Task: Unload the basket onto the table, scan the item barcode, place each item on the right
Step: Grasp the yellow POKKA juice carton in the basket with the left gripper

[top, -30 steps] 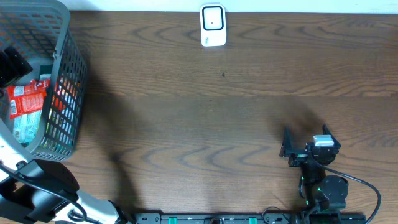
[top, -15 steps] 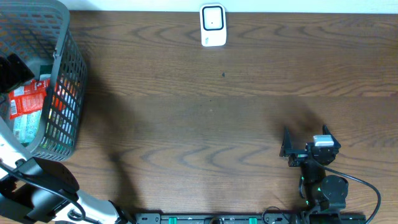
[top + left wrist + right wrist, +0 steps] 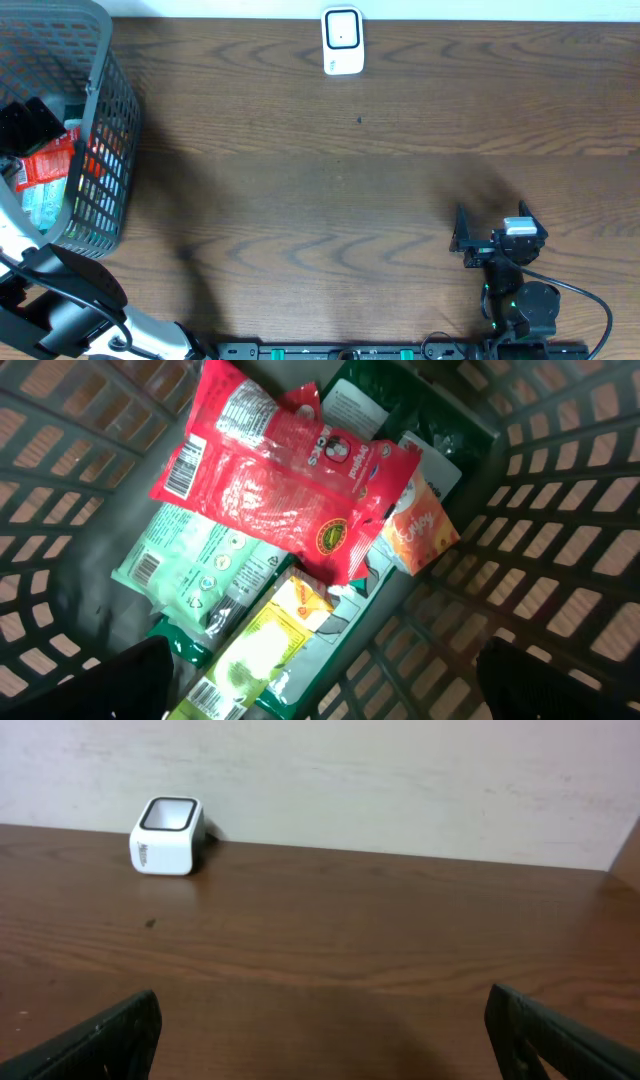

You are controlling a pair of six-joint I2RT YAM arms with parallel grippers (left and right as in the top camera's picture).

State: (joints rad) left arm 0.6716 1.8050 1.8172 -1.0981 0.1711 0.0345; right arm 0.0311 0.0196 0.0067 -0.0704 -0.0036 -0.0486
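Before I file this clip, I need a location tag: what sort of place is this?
Probably a mock shop checkout: a grey basket of snack packets and a white barcode scanner on a wooden table.

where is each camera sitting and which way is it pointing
Overhead: above the table, facing straight down; left arm, right arm show.
Left wrist: over the gray basket, facing down at snack packets; open left pincer tips at bottom corners.
Right wrist: low over the table, facing level toward the white scanner and wall; open right pincer tips show.
Shared: overhead and left wrist both show the red packet; overhead and right wrist, the scanner.
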